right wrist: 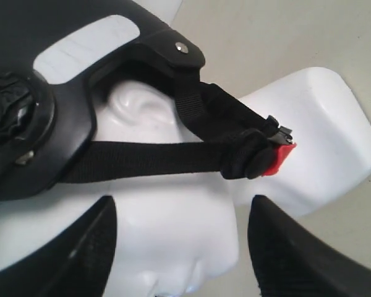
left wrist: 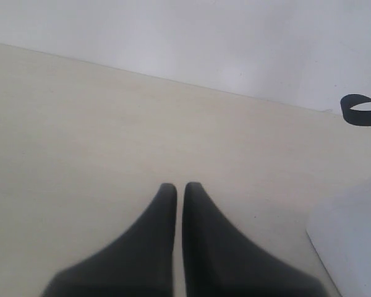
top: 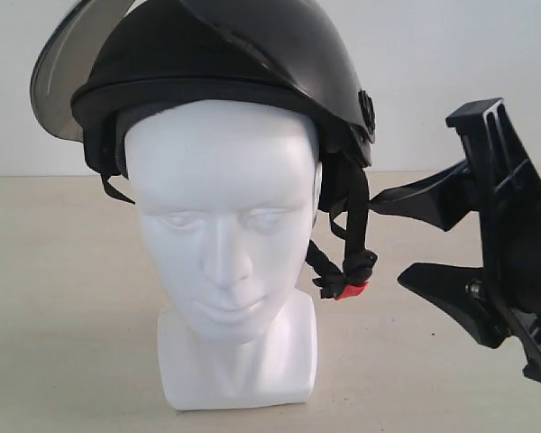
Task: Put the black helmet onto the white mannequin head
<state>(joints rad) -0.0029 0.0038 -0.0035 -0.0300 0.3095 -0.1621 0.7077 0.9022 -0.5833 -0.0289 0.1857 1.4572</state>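
Two grippers: only the right gripper (top: 386, 240) shows in the exterior view, large at the near right. The left gripper (left wrist: 176, 185) shows only in its own wrist view.
Left jaws: clenched to a hairline slit with nothing between them, hanging over bare table (left wrist: 80, 124). A corner of the white neck base lies off to one side, apart.
Right jaws: spread wide and released, gripping nothing, with the tips pointing left at the side of the head. The upper tip reaches the chin straps (top: 347, 194), but whether it touches them cannot be told. The lower tip is clear of the red buckle (top: 352, 290).
Open room: bare table lies near and left of the head. On the right, the gripper fills the space out to the picture's edge.
White mannequin head (top: 221, 180): upright on its blocky base at mid table, face toward the near side.
Black helmet (top: 279, 45): seated on the head down to the forehead, crown up, opening facing near like the face. Its front-to-back line cannot be read surely.
Visor (top: 72, 63): raised high at the upper left.
Straps: hanging loose down the head's right side, with the buckle dangling beside the neck.
Wall (top: 451, 54): plain and pale, beyond the table's far edge.
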